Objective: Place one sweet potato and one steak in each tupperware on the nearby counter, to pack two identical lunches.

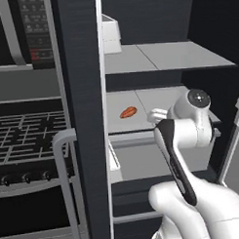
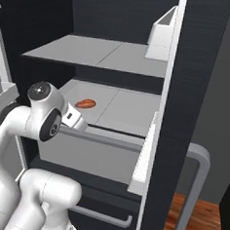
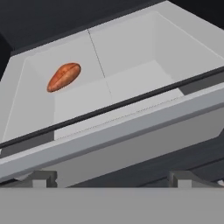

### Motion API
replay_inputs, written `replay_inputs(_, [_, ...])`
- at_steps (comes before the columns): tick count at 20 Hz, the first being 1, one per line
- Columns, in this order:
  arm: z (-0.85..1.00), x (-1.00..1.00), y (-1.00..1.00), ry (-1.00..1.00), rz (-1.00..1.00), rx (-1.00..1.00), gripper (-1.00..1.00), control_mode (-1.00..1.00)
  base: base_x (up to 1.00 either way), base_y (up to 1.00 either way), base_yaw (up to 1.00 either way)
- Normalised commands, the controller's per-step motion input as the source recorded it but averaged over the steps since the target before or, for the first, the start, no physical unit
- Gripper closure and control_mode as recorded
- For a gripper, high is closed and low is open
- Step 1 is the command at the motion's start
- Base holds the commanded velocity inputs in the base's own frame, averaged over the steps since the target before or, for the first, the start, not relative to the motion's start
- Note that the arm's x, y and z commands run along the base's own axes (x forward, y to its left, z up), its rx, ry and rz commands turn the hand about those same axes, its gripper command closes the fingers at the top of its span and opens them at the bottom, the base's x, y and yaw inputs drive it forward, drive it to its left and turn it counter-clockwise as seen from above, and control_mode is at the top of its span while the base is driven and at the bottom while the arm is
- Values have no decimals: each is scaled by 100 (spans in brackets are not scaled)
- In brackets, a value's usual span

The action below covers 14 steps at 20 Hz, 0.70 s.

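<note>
My pincer (image 3: 111, 178) stands wide open, holding nothing, just outside the near edge of the fridge shelf (image 3: 144, 65). One orange-red sweet potato (image 3: 64, 76) lies far left on that shelf.

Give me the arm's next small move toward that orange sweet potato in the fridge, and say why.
Probably reach forward over the shelf's front lip and lower the claw onto the sweet potato. In the hand view the claw is open and empty, short of the fridge shelf, while the sweet potato lies alone toward the shelf's back, untouched.
</note>
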Motion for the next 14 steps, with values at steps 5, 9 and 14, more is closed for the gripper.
replay_inputs(5, [-13,31,7,0,-4,0,-100,-100,0,0,0])
replay_inputs(9, [-10,28,9,0,-2,0,-100,-100,0,0,0])
replay_inputs(14, [-4,29,8,0,-2,0,-100,-100,0,0,0])
